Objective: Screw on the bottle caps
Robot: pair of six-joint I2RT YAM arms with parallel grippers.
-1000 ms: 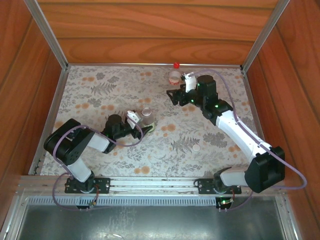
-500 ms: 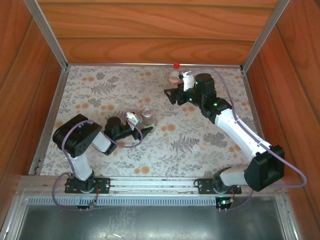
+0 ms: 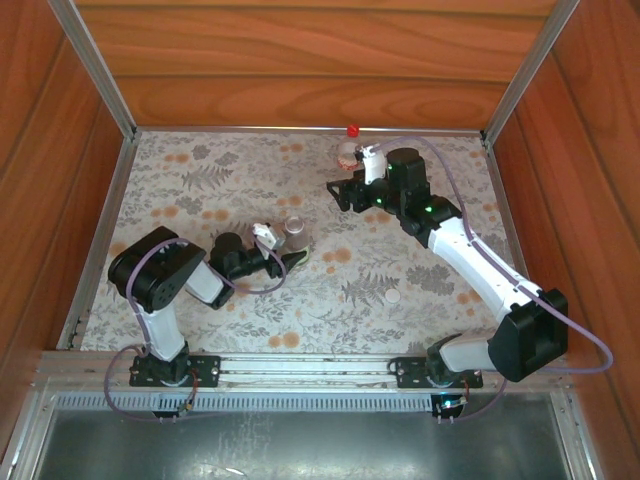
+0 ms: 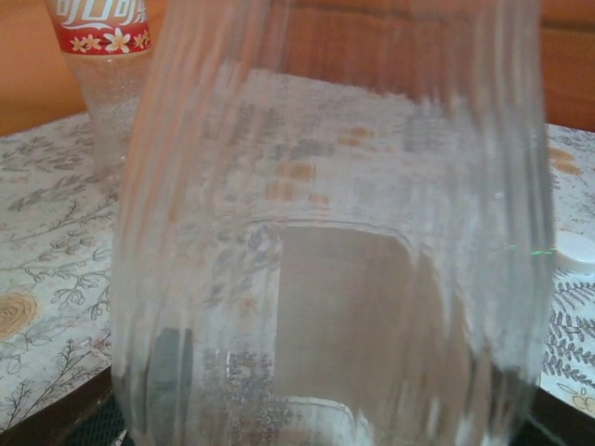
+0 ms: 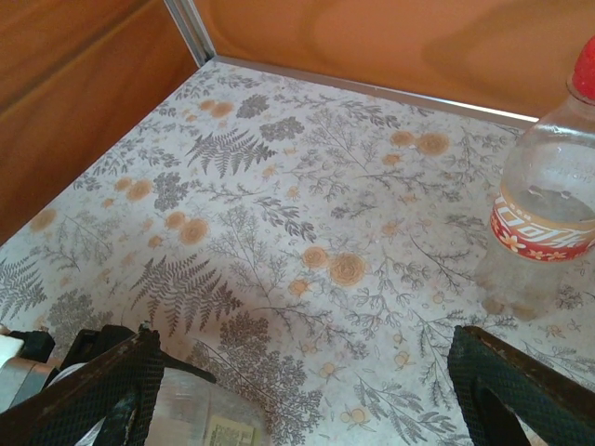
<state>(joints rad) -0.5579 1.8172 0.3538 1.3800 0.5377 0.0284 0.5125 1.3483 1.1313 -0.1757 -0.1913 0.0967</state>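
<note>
Bottles, two of them, stand on a desk (image 3: 180, 190) printed with grey ferns and orange flowers, walled by reddish wood panels (image 3: 300, 70) with metal rails (image 3: 95, 70) at the corners.

Left of centre, the uncapped clear bottle (image 3: 296, 231) stands upright and looks empty, with the left hand (image 3: 290, 259) at its base. In the left wrist view its ribbed wall sits between the dark fingers, but I cannot tell whether they pinch it.

The white cap (image 3: 393, 296) lies loose on the desk, nearer and to the right, well apart from that bottle.

At the far edge stands the red-labelled bottle (image 3: 348, 152), the red cap (image 3: 352, 130) on its neck. Just near of it hangs the right hand (image 3: 343, 190), fingers spread wide, holding nothing.

Since a second ago the left arm's elbow has drawn in toward its hand, and the right hand has edged left. Both bottles and the white cap have stayed put.
</note>
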